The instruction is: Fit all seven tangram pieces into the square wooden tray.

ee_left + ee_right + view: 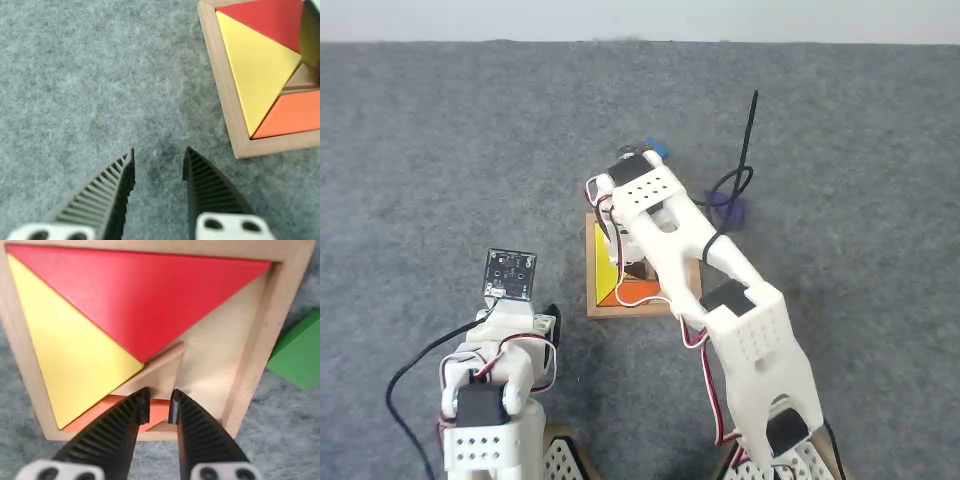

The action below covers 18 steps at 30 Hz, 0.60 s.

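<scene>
So far four of seven pieces [145, 305] sit in the tray [261, 355]; right pincer [159, 407] barely parted, left pincer [159, 165] wide, both empty.

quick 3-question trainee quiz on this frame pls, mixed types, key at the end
1. True or false: the left hand grips a piece.
2. The green piece lies: A) inside the tray; B) outside it, beside the rim; C) in the left hand.
3. Fill in: the red triangle lies edge to edge with a ___ triangle.
Key: 1 false; 2 B; 3 yellow triangle.
</scene>
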Motion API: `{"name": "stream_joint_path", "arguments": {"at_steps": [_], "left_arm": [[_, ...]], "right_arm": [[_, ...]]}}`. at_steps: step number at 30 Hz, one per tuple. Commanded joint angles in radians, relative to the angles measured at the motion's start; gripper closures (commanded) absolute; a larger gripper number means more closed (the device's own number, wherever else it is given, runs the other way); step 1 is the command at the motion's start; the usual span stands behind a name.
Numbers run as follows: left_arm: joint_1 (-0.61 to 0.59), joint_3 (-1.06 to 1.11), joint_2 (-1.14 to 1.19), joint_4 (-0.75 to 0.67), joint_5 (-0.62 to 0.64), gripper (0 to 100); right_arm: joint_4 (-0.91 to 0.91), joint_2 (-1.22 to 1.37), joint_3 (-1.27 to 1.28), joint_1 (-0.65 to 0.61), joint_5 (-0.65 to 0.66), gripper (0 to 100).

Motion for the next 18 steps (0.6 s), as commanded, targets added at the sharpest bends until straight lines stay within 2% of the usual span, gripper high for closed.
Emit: {"name": "stream_joint_path", "arguments": {"at_steps": [1,10,18], "left_arm": [[0.003,-0.008,-0.028,0.009,-0.006,85],[0.003,-0.008,-0.028,0.009,-0.006,85],[0.003,-0.008,-0.028,0.009,-0.006,85]], "right_arm": [[0.004,-0.113,-0.029,-0.01,0.011,93.5],[-0.015,-0.127,-0.028,0.048,0.049,93.5],[-0.22,-0.145,0.129,0.01,0.114,93.7]]}}
